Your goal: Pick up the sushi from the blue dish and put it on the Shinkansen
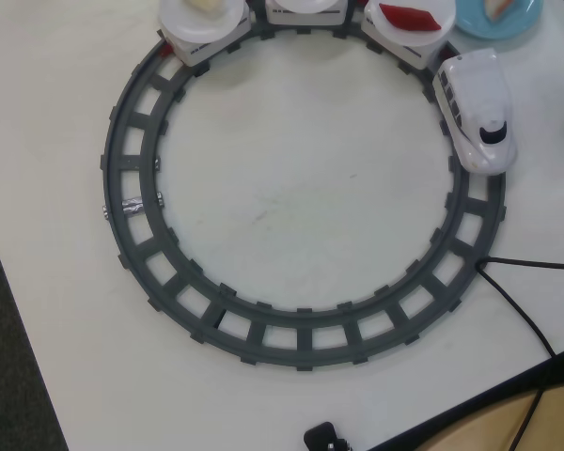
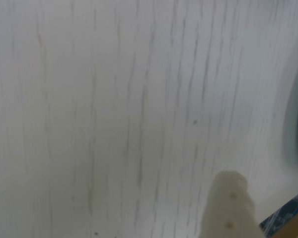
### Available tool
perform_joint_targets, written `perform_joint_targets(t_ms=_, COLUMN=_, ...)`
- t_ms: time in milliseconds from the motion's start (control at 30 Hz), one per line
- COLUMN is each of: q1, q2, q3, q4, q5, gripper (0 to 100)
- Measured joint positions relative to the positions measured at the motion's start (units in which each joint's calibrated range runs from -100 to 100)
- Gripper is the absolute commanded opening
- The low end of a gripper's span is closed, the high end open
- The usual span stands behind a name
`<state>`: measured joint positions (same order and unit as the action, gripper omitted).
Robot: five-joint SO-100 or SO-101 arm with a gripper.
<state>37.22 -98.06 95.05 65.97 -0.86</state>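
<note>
The sushi (image 1: 499,7) is sitting on the blue dish (image 1: 470,21) at the top right edge of the overhead view, just beside the Shinkansen (image 1: 477,108) on the grey track (image 1: 132,178). The claw (image 2: 227,210) is showing only one blurred pale finger over bare worktop (image 2: 114,99) in the wrist view; whether it is gaping or closed I cannot tell. It seems the reach is only beginning; next it needs to be travelling to the dish.

White wood-grain table (image 1: 291,207), dark floor (image 1: 5,376) at left
</note>
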Motion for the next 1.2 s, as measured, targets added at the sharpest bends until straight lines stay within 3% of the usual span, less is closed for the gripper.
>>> perform_joint_targets(t_ms=533, q1=0.0, q2=0.7, q3=0.0, q4=-0.3, q5=-0.1, gripper=28)
perform_joint_targets(t_ms=633, q1=3.7, q2=3.5, q3=-1.8, q4=-0.3, q5=0.0, gripper=28)
perform_joint_targets(t_ms=767, q1=8.8, q2=14.1, q3=-11.4, q4=-0.5, q5=2.7, gripper=28)
perform_joint_targets(t_ms=1200, q1=9.4, q2=66.1, q3=-62.6, q4=4.6, q5=4.3, gripper=28)
